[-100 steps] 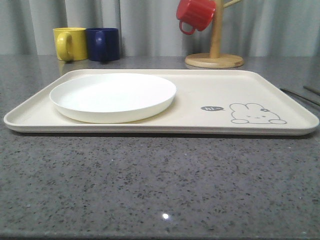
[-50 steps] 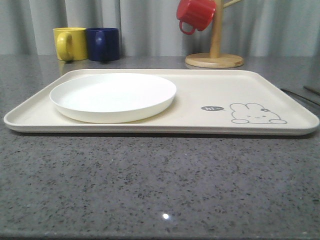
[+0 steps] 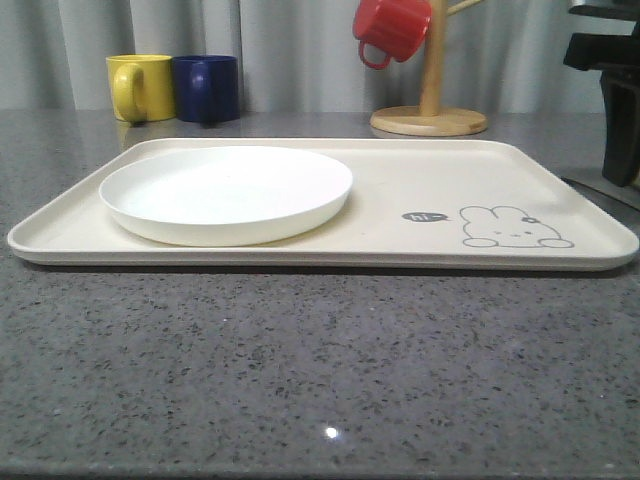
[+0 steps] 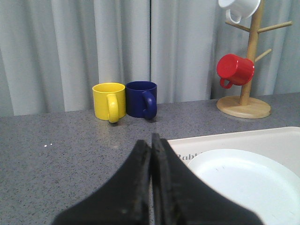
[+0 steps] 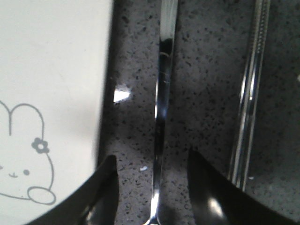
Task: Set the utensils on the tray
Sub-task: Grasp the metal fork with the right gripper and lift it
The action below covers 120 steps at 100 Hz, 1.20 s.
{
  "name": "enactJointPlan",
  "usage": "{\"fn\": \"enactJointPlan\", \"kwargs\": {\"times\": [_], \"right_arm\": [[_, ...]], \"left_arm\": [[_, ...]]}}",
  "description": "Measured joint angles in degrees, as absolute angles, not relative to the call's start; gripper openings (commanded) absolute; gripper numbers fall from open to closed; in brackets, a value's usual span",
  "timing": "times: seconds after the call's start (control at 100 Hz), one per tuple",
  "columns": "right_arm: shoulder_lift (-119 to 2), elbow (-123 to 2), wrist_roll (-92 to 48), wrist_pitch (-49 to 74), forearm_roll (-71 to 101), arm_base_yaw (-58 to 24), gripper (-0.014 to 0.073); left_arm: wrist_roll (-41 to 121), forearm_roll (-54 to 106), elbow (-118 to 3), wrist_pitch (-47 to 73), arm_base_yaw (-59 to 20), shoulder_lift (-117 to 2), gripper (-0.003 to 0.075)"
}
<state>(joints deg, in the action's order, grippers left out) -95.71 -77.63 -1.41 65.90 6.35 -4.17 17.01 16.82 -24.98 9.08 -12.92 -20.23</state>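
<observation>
The cream tray (image 3: 400,200) lies across the table with a round white plate (image 3: 225,190) on its left half and a rabbit drawing (image 3: 512,228) at its right. My right gripper (image 3: 620,172) hangs just past the tray's right edge. In the right wrist view it (image 5: 151,159) is open, straddling a slim steel utensil handle (image 5: 164,84) that lies on the table beside the tray's rim (image 5: 101,70); its head is out of view. The steel chopsticks (image 5: 248,103) lie just outside one finger. My left gripper (image 4: 151,140) is shut and empty near the tray's corner (image 4: 262,138).
A yellow mug (image 3: 140,87) and a blue mug (image 3: 207,88) stand at the back left. A wooden mug tree (image 3: 430,100) at the back right carries a red mug (image 3: 392,28) and a white mug (image 4: 239,7). Curtains close off the back.
My right gripper has come down into the front view at the far right, over the utensils beside the tray. Tray, plate and mugs have not moved.
</observation>
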Motion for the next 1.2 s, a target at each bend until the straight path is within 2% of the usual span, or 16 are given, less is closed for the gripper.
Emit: {"fn": "enactJointPlan", "kwargs": {"times": [0.42,0.7,0.91,1.2], "right_arm": [[-98.7,-77.7,-1.4,65.6,6.4,-4.2,0.0348],[-99.8,-77.9,-1.4,65.3,6.2,-4.2,0.0223],[-99.9,-78.1,-1.4,65.5,6.2,-4.2,-0.0078],[-99.7,-85.2,0.0,69.6,6.2,-4.3,-0.0062]], "left_arm": [[17.0,16.8,-25.0,9.1,-12.9,-20.2,-0.0018],[17.0,16.8,-25.0,9.1,-12.9,-20.2,-0.0018],[17.0,16.7,-25.0,9.1,-12.9,-20.2,-0.0018],[17.0,16.7,-25.0,9.1,-12.9,-20.2,-0.0018]]}}
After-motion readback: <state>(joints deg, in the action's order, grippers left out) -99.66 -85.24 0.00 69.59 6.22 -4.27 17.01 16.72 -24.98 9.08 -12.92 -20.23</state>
